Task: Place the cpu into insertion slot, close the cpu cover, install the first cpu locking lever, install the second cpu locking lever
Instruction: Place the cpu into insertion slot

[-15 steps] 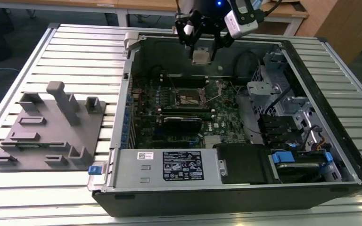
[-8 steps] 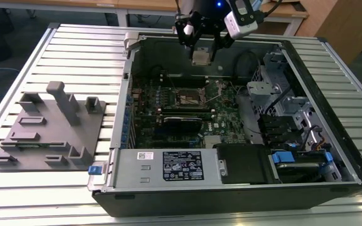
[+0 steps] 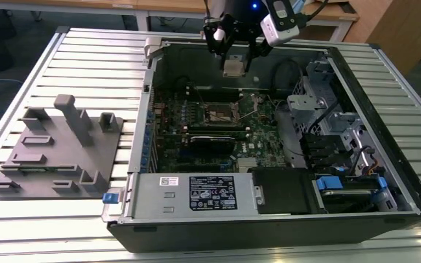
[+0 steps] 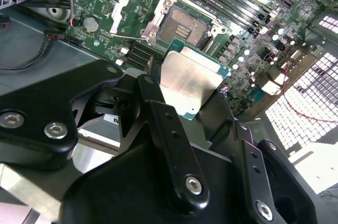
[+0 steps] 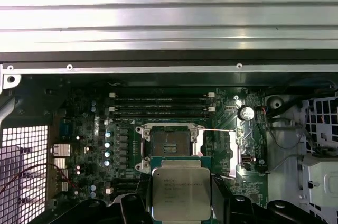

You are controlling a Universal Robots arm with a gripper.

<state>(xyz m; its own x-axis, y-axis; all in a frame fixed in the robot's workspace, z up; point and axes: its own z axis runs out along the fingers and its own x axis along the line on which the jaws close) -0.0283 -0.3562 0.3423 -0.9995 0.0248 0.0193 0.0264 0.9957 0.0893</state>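
Gripper (image 3: pixel 234 61) fingers pinch one cpu (image 5: pixel 179 192), hanging above one insertion slot (image 5: pixel 169 142) on the motherboard (image 5: pixel 84 129); its one cpu cover (image 4: pixel 158 19) stands flipped open.

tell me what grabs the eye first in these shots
The tool holds the silvery cpu above the open computer case. The insertion slot sits uncovered and empty on the green motherboard. A grey moulded fixture lies at the exterior view's left.

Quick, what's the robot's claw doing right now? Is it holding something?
Claw: half open, holding the small flat square silvery-topped cpu chip.
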